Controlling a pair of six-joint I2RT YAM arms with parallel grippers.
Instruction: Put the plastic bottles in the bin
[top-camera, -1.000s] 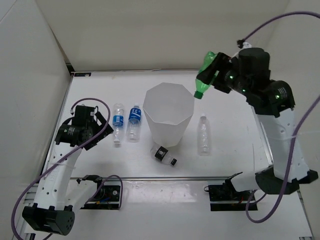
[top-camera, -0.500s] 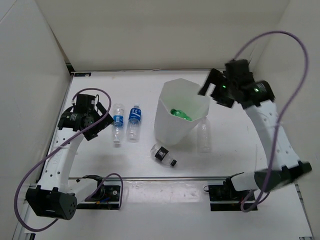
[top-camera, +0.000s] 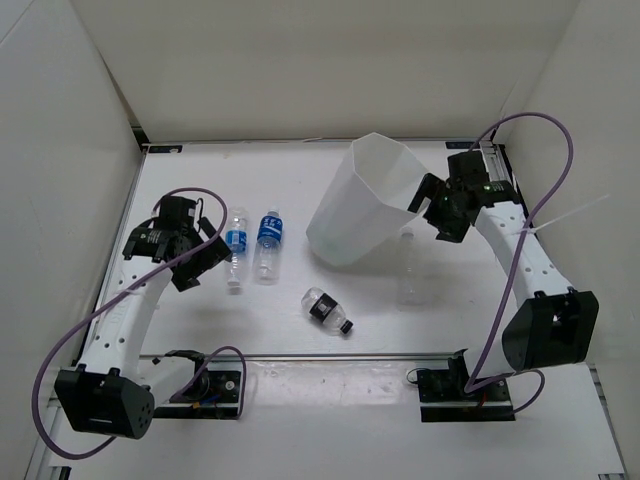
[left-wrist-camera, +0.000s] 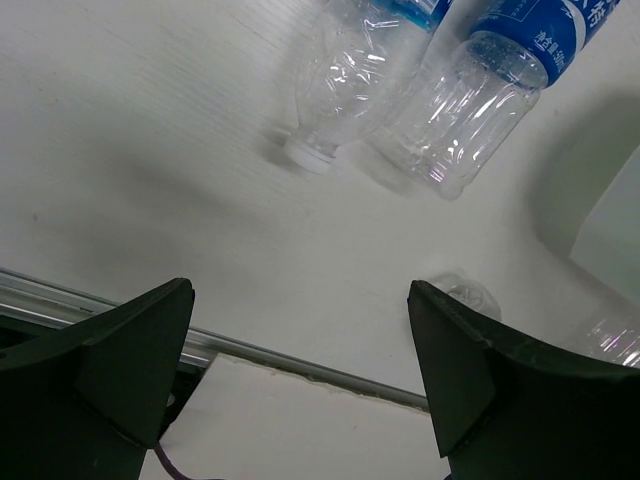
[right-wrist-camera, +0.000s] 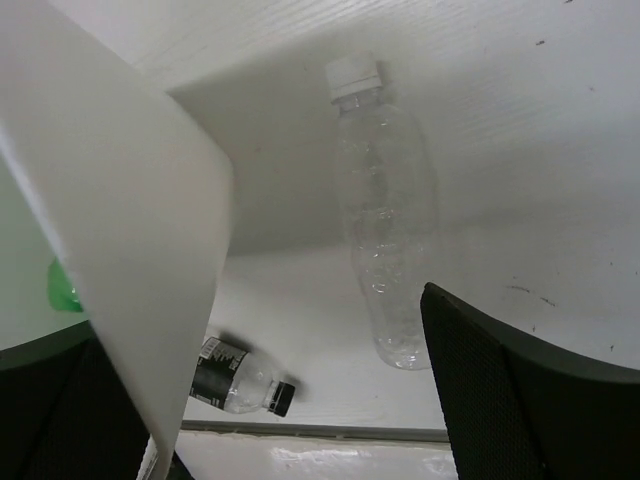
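Two fingers spread wide with nothing between them: that is your left gripper (top-camera: 196, 264), above the table (top-camera: 250, 180). Just right of it, the first blue-label bottle (top-camera: 236, 245) and the second blue-label bottle (top-camera: 268, 242) lie side by side. Further right lies the short black-label bottle (top-camera: 327, 309), then the bin (top-camera: 365, 200), tilted, with the green bottle (right-wrist-camera: 62, 287) inside. The plain clear bottle (top-camera: 408, 270) lies beside it. Your right gripper (top-camera: 427, 203) is spread open astride the bin's wall.
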